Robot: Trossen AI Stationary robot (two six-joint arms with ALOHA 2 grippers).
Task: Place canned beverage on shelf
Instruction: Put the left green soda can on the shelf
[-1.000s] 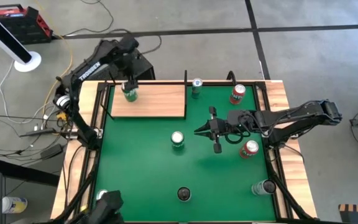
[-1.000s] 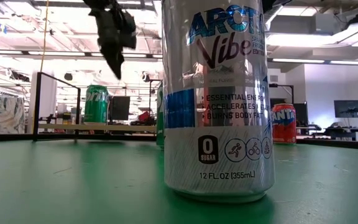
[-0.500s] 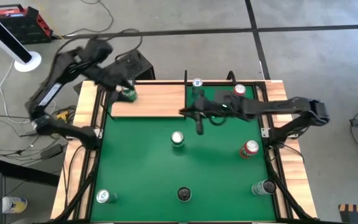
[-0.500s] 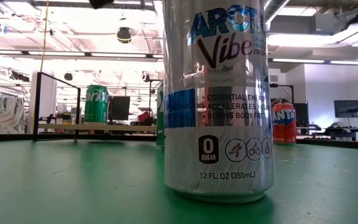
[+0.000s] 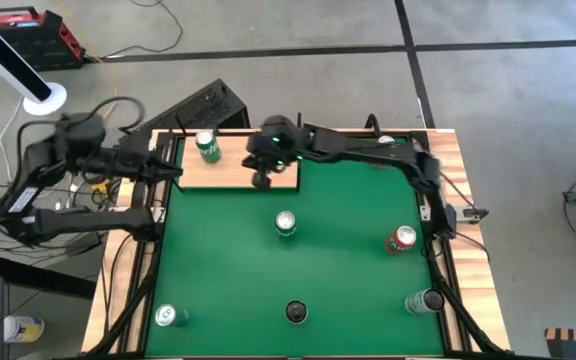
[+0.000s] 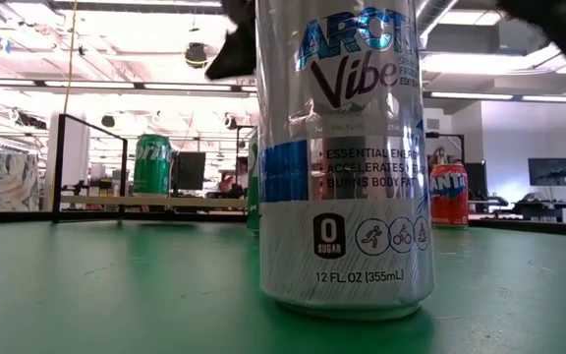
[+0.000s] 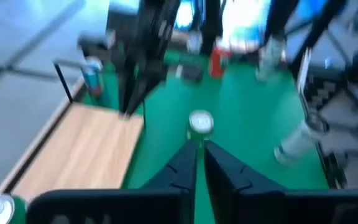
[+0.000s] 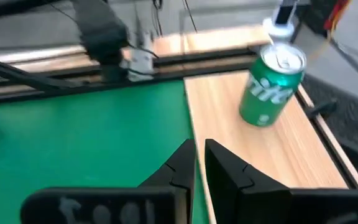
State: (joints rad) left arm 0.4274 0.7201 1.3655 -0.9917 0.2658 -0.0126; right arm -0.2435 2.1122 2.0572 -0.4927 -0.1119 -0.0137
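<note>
Green can (image 5: 206,146) is standing upright on the shelf (image 5: 238,172), toward its 10 o'clock corner, untouched. My right jaws (image 5: 261,179) are hovering over the shelf's 3 o'clock end, pressed together and holding nothing. My left jaws (image 5: 172,168) are sitting off the table's 9 o'clock edge, also together, empty.
</note>
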